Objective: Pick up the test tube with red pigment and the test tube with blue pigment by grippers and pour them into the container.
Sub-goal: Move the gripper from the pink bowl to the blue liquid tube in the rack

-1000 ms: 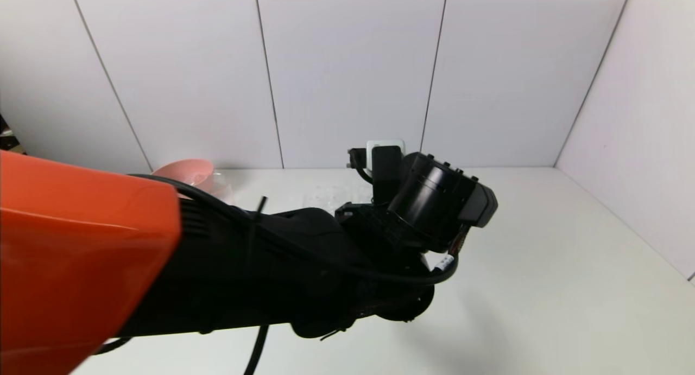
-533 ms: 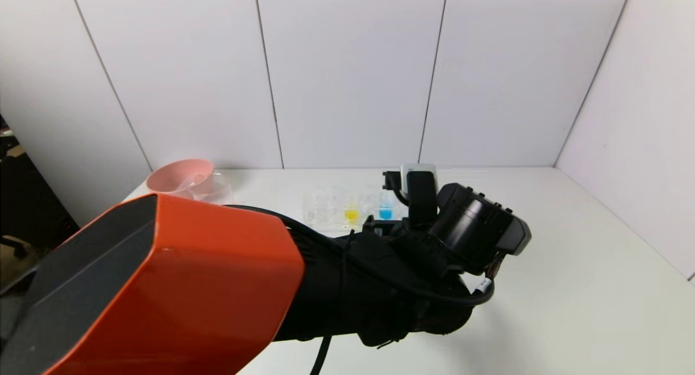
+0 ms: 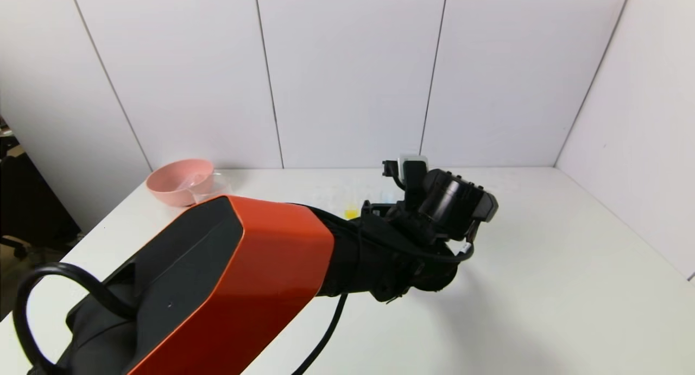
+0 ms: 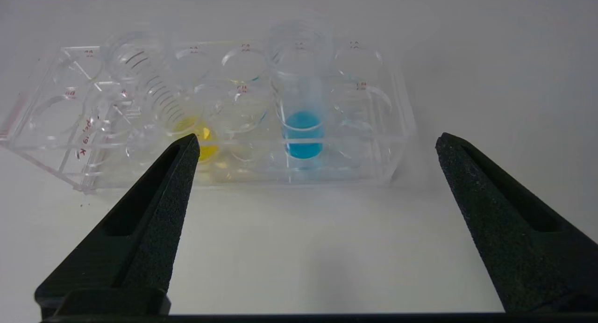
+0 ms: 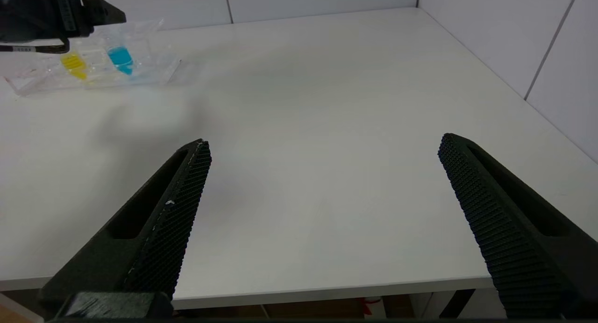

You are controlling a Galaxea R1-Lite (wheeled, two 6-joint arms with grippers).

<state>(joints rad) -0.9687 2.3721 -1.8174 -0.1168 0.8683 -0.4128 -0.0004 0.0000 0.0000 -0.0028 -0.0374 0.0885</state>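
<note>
The test tube with blue pigment [image 4: 301, 129] stands upright in a clear rack [image 4: 70, 126]. My left gripper [image 4: 316, 137] is open and empty, just short of the rack, with the blue tube centred between its fingers farther on. The tube also shows in the right wrist view [image 5: 120, 59]. In the head view my left wrist [image 3: 437, 204] hides it. The test tube with red pigment is out of view. The container [image 3: 215, 184], a clear beaker, stands beside the pink bowl. My right gripper [image 5: 324, 140] is open and empty, above the table's front right edge.
A yellow-liquid tube [image 4: 194, 136] leans in the rack left of the blue one. The pink bowl [image 3: 182, 180] sits at the table's far left. My left arm's orange casing [image 3: 239, 277] fills the lower left of the head view. White walls close the back and right.
My left arm has reached forward and lower toward the rack. Its wrist now covers the blue tube in the head view. The orange casing has dropped lower in view.
</note>
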